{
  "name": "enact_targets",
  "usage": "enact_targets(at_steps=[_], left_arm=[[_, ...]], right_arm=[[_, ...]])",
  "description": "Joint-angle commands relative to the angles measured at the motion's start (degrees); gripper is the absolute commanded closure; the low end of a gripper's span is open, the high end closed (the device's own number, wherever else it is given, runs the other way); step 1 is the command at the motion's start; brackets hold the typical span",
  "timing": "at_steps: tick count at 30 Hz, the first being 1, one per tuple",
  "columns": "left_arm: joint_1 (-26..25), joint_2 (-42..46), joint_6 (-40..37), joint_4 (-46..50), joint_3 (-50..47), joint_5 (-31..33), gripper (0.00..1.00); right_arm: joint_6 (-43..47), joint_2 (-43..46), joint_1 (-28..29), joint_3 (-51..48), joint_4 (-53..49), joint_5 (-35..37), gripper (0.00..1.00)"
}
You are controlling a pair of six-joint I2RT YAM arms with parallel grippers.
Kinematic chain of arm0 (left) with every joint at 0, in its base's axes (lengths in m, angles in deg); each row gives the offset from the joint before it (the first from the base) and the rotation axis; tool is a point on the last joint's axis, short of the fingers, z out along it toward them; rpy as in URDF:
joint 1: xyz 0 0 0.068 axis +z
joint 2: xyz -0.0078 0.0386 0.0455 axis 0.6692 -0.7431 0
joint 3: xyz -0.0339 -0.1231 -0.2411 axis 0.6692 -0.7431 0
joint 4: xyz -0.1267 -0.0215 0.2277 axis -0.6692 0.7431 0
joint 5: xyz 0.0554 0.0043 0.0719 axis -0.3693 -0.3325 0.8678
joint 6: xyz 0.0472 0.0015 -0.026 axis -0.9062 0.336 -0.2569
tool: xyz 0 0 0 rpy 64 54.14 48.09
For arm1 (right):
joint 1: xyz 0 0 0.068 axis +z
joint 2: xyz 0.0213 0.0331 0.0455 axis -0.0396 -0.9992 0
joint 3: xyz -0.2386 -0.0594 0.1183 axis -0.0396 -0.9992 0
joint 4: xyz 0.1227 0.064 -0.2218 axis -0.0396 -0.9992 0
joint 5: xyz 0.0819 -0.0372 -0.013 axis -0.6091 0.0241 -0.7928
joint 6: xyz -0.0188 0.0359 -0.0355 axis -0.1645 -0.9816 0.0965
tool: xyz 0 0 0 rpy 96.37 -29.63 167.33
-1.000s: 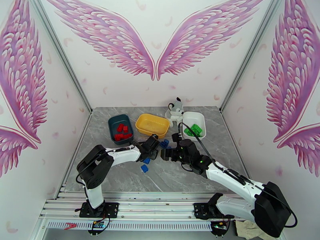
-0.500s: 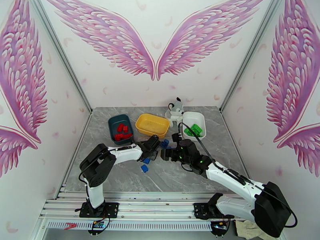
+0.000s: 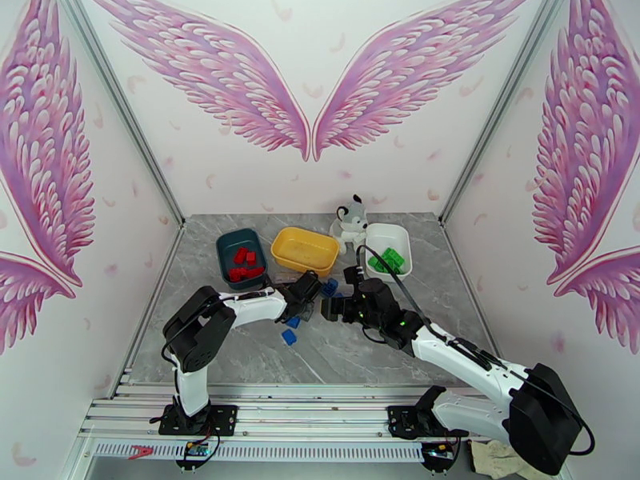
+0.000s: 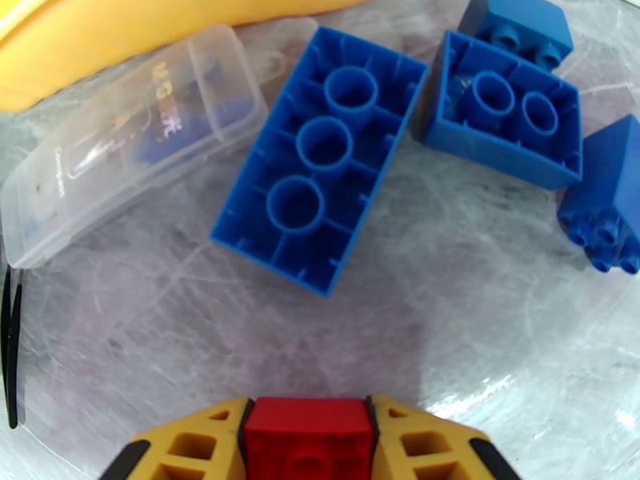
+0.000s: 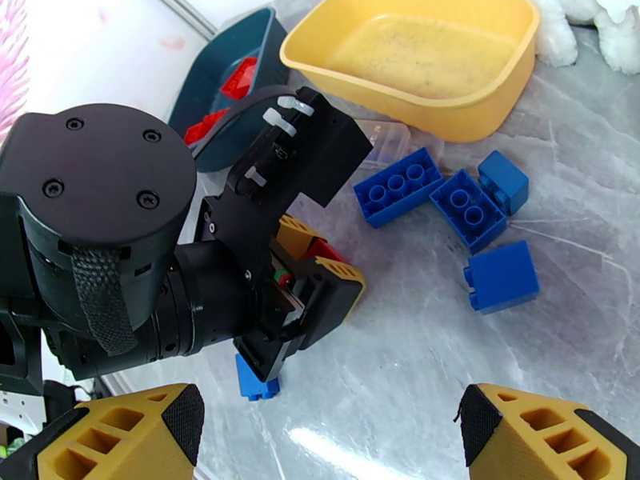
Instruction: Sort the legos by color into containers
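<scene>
Bricks part-sorted among three tubs.
Red bricks (image 3: 244, 266) lie in the teal tub (image 3: 230, 242), green bricks (image 3: 390, 259) in the white tub (image 3: 388, 236). Blue bricks (image 4: 320, 158) lie loose on the tabletop (image 3: 360, 354) beside the yellow tub (image 3: 304, 248), two upside down. One red brick (image 4: 308, 434) sits between the left fingers (image 4: 192, 446).

I count three tubs (image 3: 274, 250), one plush toy (image 3: 350, 220), one clear case (image 4: 120, 146), four blue bricks (image 4: 320, 154) upper right, one red brick (image 4: 308, 434) bottom centre.
</scene>
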Motion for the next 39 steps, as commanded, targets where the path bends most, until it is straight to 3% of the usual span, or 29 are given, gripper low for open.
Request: enact_targets(at_steps=[1, 6, 11, 20, 23, 25, 27, 32, 39], left_arm=[[1.17, 4.92, -0.47, 0.72, 1.77, 1.86, 0.68], [4.99, 11.66, -0.13, -0.03, -1.25, 2.85, 0.68], [12.61, 17.27, 0.84, -1.65, -2.85, 4.03, 0.65], [26.13, 12.88, 1.90, -4.30, 1.87, 4.81, 0.64], [28.61, 10.65, 2.15, -4.45, 4.07, 3.24, 0.47], [28.65, 10.38, 2.30, -3.66, 4.95, 2.53, 0.31], [27.52, 11.67, 2.50, -3.71, 4.43, 2.52, 0.22], [23.51, 18.69, 4.12, -3.44, 1.90, -1.02, 0.16], [17.28, 34.57, 6.78, 0.07, -3.67, -5.75, 0.04]], right_arm=[[-0.26, 1.51, -0.39, -0.84, 0.20, 0.41, 0.10], [0.05, 1.41, -0.38, -0.88, 1.10, -1.74, 0.10], [0.47, -2.91, -0.20, 1.01, 3.91, -10.52, 0.12], [-0.17, -10.86, -0.05, 3.45, 5.35, -16.07, 0.16], [-0.08, -10.98, 0.05, 3.47, 5.10, -15.83, 0.16], [0.07, -10.78, 0.06, 3.56, 4.69, -15.43, 0.15], [0.13, -10.71, 0.02, 3.53, 4.53, -15.02, 0.15], [0.32, -12.13, 0.23, 4.46, 2.78, -13.90, 0.14], [0.90, -17.34, 2.35, 7.73, -0.01, -12.86, 0.21]])
